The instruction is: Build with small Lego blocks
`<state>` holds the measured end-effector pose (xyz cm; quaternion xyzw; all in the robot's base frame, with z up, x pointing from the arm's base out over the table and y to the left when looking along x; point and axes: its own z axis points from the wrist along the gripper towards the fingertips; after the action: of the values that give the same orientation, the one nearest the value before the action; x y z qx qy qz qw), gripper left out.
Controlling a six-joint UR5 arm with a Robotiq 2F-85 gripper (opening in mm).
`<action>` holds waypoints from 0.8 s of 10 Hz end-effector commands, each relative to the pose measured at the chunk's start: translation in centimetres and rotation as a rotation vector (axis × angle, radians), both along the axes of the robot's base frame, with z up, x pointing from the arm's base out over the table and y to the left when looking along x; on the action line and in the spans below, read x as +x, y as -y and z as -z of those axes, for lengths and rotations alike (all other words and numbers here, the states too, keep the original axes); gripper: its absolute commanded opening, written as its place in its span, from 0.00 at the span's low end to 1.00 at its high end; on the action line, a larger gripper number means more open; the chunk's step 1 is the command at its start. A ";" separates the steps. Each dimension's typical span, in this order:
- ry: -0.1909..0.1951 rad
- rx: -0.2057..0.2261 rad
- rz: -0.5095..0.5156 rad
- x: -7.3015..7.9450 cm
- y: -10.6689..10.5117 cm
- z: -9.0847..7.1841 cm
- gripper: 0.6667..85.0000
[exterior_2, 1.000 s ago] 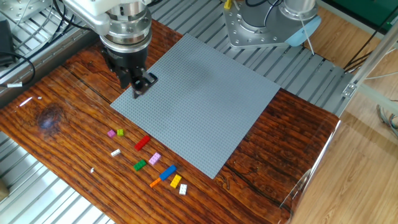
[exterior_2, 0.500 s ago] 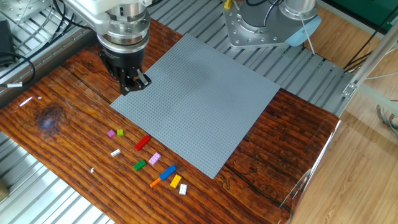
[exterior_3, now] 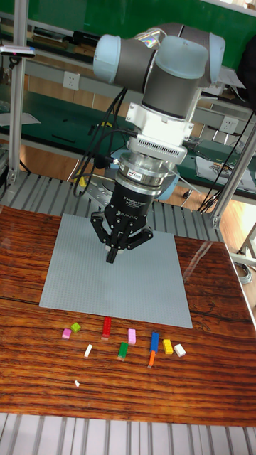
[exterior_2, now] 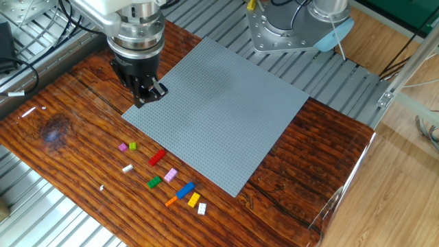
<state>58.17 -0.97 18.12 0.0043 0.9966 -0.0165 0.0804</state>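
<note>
Gripper (exterior_3: 112,257) hangs above the grey baseplate's (exterior_2: 226,116) near-left corner, fingers drawn together on nothing. Largest is the wooden table (exterior_2: 302,185). Along the plate's front edge, on the wood, lie the small Lego blocks (exterior_3: 128,340): red brick (exterior_2: 157,157), blue (exterior_2: 185,190), green (exterior_2: 153,182), yellow (exterior_2: 193,200), tiny white ones.

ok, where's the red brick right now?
The red brick lies on the wood just off the grey baseplate edge, between the lime brick and pink brick.
</note>
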 end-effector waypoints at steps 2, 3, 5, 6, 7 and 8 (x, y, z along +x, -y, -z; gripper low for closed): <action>-0.028 0.081 0.006 -1.3 -3.7 1.3 0.00; -0.032 0.086 0.005 -1.8 -4.6 1.9 0.00; -0.009 0.073 0.028 -1.5 -4.9 2.4 0.00; -0.010 0.068 0.032 -1.6 -4.6 2.4 0.00; -0.012 0.068 0.032 -1.6 -4.5 2.5 0.00; -0.007 0.073 0.034 -1.5 -4.6 2.5 0.00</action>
<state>56.70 3.03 15.87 0.0169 0.9972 0.0109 0.0727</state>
